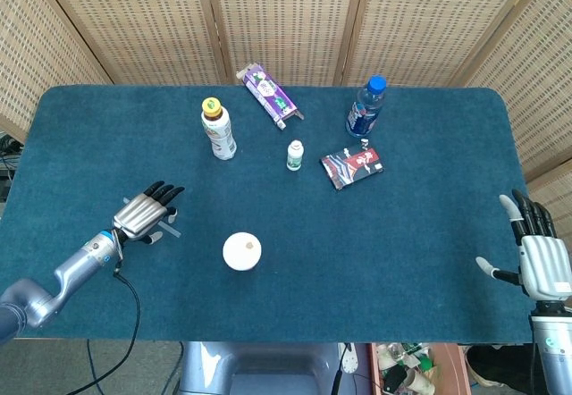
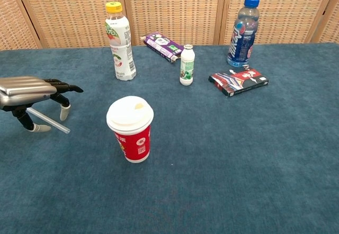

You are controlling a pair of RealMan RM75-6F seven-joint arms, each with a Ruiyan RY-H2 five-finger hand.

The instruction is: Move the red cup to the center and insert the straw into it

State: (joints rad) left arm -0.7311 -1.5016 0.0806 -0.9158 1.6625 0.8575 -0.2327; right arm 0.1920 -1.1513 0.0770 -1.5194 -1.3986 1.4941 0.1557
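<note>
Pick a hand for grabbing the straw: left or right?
Left. The left hand is poised right over the straw, fingers arched around it. The right hand sits open at the right table edge, with the red cup between it and the straw.

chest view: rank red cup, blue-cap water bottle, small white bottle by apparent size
1. red cup, though it stands nearest the camera, so its lead is unsure.
2. blue-cap water bottle, close to the cup in apparent height.
3. small white bottle, clearly smallest.
</note>
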